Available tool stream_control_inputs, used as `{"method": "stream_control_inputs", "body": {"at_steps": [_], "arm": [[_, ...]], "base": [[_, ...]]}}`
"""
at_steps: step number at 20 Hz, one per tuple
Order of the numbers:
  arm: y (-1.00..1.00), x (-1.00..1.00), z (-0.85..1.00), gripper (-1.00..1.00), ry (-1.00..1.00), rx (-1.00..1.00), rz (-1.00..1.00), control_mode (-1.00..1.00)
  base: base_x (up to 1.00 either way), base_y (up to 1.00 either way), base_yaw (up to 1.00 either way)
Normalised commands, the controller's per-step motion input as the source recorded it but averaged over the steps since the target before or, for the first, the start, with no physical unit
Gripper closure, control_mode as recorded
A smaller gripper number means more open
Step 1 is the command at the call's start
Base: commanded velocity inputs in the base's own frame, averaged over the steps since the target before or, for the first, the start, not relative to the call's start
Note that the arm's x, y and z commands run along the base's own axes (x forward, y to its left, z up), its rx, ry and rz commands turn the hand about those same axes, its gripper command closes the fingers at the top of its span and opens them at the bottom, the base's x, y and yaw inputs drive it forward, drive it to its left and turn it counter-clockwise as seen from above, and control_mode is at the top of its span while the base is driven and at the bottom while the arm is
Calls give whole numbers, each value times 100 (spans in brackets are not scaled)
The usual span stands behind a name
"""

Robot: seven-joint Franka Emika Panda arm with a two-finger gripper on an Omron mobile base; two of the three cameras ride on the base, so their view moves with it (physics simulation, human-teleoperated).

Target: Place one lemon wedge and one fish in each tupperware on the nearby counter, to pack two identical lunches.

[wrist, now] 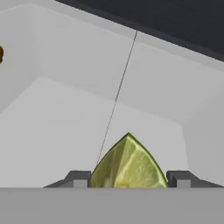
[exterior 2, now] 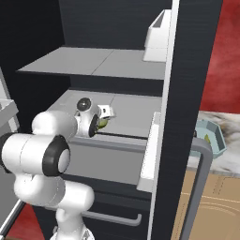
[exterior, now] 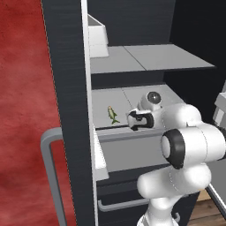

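A yellow-green lemon wedge (wrist: pixel 128 164) sits point-up between my two fingertips (wrist: pixel 78 178), which press against both of its sides. My gripper (exterior: pixel 132 120) (exterior 2: pixel 102 123) is inside the fridge, low over the middle grey shelf (exterior: pixel 132 95), shut on the wedge (exterior 2: pixel 101 124). On the same shelf a small green-yellow fish (exterior: pixel 113 114) lies just left of the gripper. The pale blue octagonal tupperware (exterior 2: pixel 213 136) stands on the marbled counter (exterior 2: pixel 220 159) beyond the fridge door, with a small yellow-green piece (exterior 2: pixel 206 138) inside it. The white-grey tupperware is out of view.
The open fridge door (exterior: pixel 66 110) (exterior 2: pixel 187 93) with its grey handle (exterior: pixel 46 150) (exterior 2: pixel 202 154) flanks the shelves. A white box (exterior: pixel 97 39) (exterior 2: pixel 157 40) is fixed to the inside of the door. A drawer front (exterior: pixel 132 152) lies below my arm. A small orange-brown thing (wrist: pixel 1 53) shows at the edge.
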Motion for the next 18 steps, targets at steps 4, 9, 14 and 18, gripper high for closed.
{"method": "stream_control_inputs", "body": {"at_steps": [4,9,14,18], "arm": [[-9,-87,20,100,-11,0,0,-100],[-19,-36,60,100,0,0,0,-100],[-22,-34,82,100,4,0,0,-100],[-15,-59,65,100,14,0,0,-100]], "base": [[0,0,0],[0,0,0],[0,0,0],[0,0,0]]}}
